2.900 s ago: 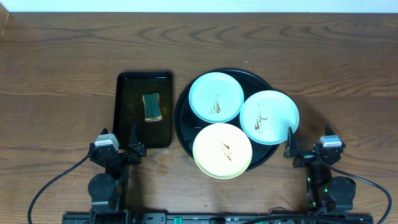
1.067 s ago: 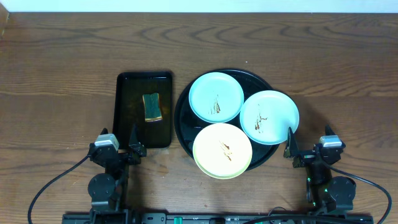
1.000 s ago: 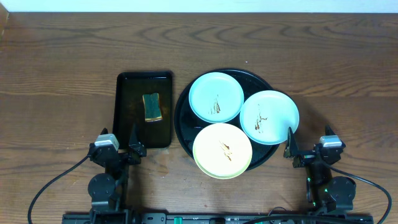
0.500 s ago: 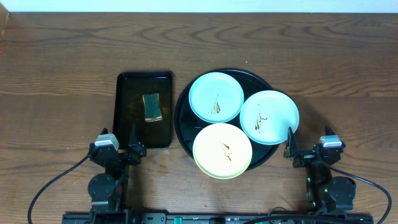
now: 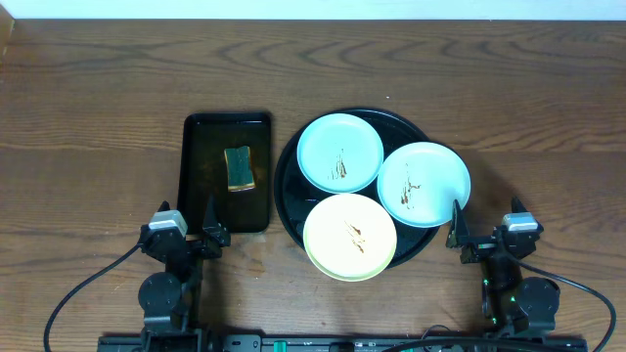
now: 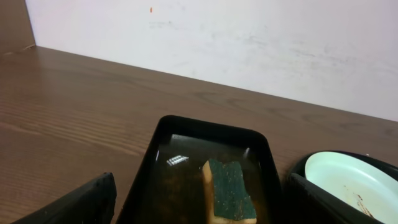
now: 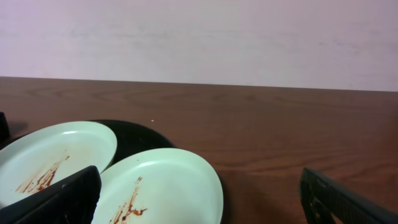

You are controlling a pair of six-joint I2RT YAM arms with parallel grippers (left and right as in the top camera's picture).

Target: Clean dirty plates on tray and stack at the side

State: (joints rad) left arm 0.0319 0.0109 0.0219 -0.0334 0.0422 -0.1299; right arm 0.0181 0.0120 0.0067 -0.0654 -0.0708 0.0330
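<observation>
Three smeared pastel round plates (image 5: 349,235) sit on glossy black round tray (image 5: 286,191) (all unwiped). Left end effector (image 6: 199,202), right end effector (image 7: 205,199): spread, empty, flanking tray.

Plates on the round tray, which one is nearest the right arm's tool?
The mint-blue plate at the tray's right edge, just ahead of the right tool. The other mint-blue plate sits back left, the yellow plate front centre.
</observation>
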